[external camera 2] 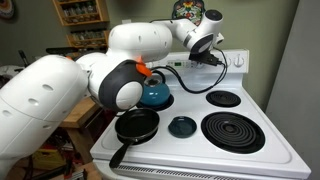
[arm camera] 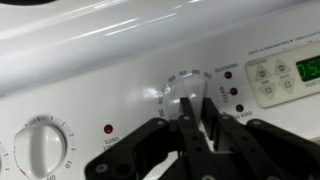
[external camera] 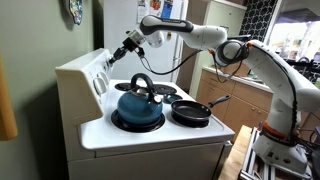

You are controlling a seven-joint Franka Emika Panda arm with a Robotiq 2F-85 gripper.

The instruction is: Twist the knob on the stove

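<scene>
White stove back panel: fingers clamped on knob inside dial markings.

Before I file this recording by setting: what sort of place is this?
Most likely a home kitchen: a white stove with a blue kettle and a black frying pan on its burners.

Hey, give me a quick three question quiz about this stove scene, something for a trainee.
1. True or false: the blue kettle sits on the stove.
2. The gripper is at the stove's: A back panel, B oven door, C front edge.
3. Fill in: the frying pan is coloured ____.
Key: 1 true; 2 A; 3 black.
</scene>
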